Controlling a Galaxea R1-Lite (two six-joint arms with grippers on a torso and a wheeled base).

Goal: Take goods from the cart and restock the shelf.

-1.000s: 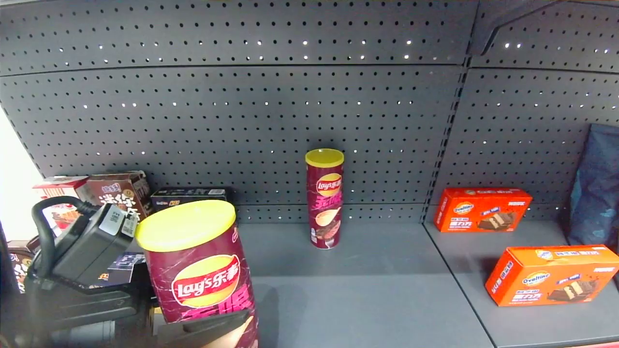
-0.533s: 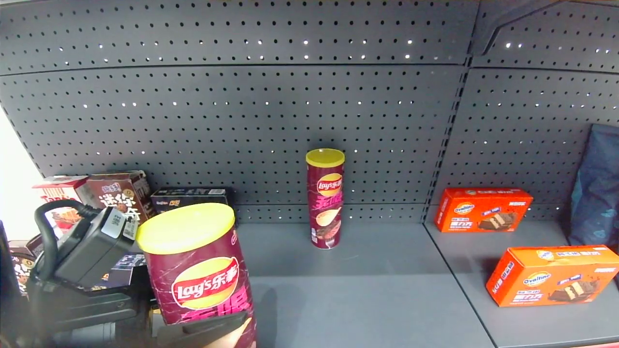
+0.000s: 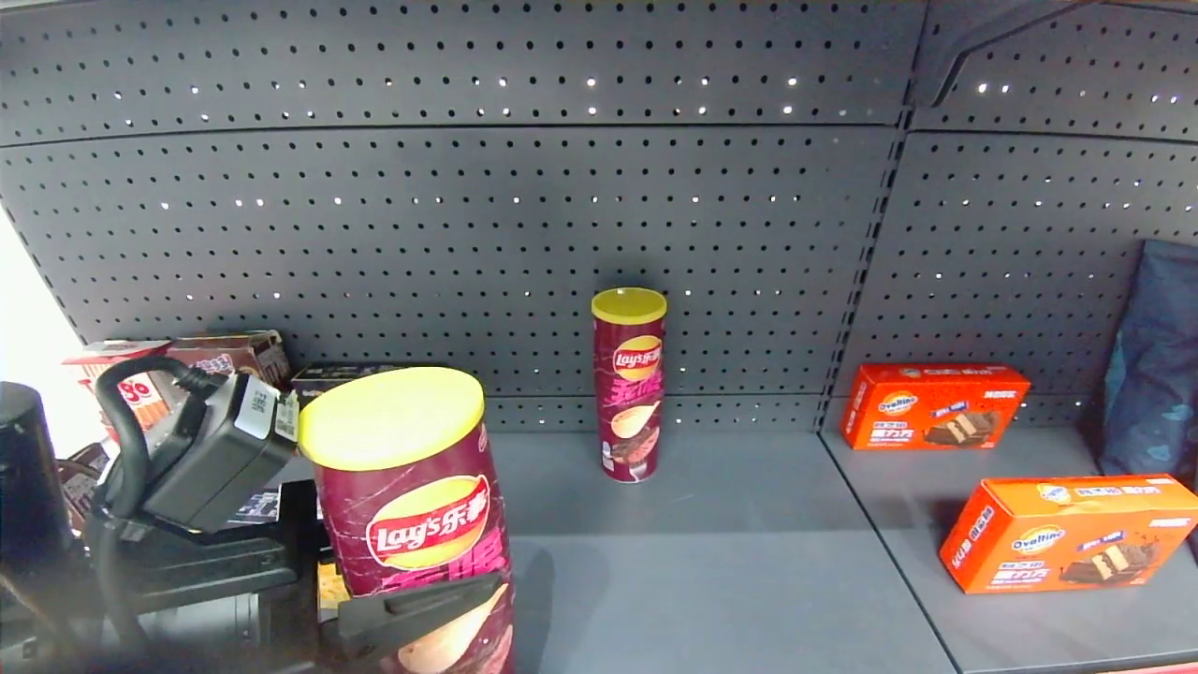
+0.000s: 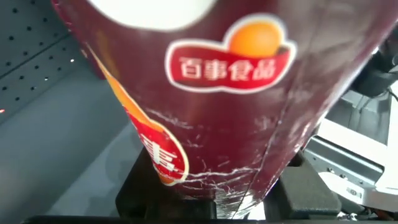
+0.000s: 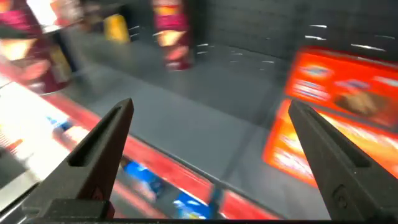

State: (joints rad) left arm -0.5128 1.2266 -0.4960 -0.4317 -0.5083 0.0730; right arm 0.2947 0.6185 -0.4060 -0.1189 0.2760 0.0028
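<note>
Maroon cardboard chip can, yellow lid, gripped by left tool, at left front of grey metal shelf, not plonked down yet | right tool gaping, empty | matching can already shelved at back

L wrist housing: black, boxy, white labels; black cable loop. R gripper fingers: dark grey, tapered.

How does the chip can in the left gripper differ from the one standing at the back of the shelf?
The held can is clamped in the left gripper; the back can stands free. The held can is at the front left of the shelf; the back can is by the pegboard. Both are maroon with yellow lids.
</note>
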